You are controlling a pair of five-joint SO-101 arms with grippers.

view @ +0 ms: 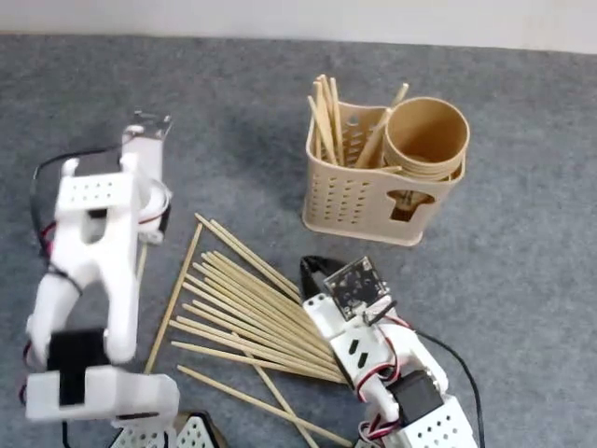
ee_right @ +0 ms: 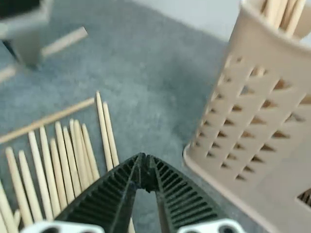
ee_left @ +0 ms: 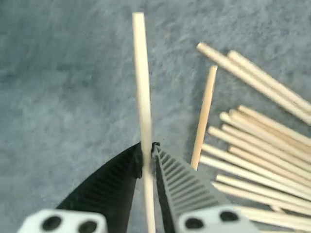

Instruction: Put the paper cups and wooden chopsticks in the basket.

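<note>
Left wrist view: the left gripper [ee_left: 146, 156] clamps one chopstick [ee_left: 140, 73]; lifting it to the basket [view: 354, 201] likely comes next. The right gripper [ee_right: 144, 175] has its fingers together, empty.

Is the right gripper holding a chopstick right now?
No, the right gripper is shut with nothing in it, and the loose chopsticks lie flat beside it.

My left tool [ee_left: 147, 149] is pinched tight on one wooden chopstick [ee_left: 140, 73], its white arm [view: 93, 233] folded over at the left, while my right tool [ee_right: 145, 171] sits low ahead of its arm [view: 373, 355], jaws meeting tip to tip.
</note>
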